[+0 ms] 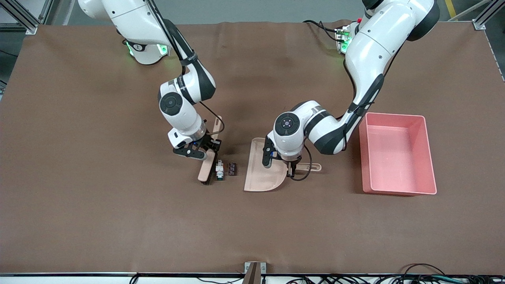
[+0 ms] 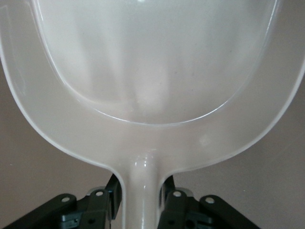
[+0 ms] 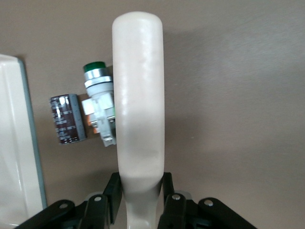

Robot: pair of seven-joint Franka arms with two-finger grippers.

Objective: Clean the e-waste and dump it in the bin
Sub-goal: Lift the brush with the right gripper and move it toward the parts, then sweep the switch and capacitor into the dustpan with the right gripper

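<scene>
My right gripper point(image 1: 209, 152) is shut on the handle of a beige hand brush point(image 1: 208, 163), whose head rests on the table. In the right wrist view the gripper point(image 3: 140, 191) clamps the brush point(image 3: 140, 95). The e-waste lies between brush and dustpan: a white part with a green end point(image 1: 219, 170) point(image 3: 97, 105) touches the brush, and a dark maroon block point(image 1: 232, 169) point(image 3: 67, 118) lies beside it. My left gripper point(image 1: 292, 167) point(image 2: 141, 198) is shut on the handle of the beige dustpan point(image 1: 263, 171) point(image 2: 157, 71), which lies flat. The pink bin point(image 1: 428, 157) stands toward the left arm's end.
The brown table cover point(image 1: 118, 217) spreads wide around the work area. The dustpan's open edge point(image 3: 14, 143) faces the two parts, a short gap from the dark block. The bin looks empty inside.
</scene>
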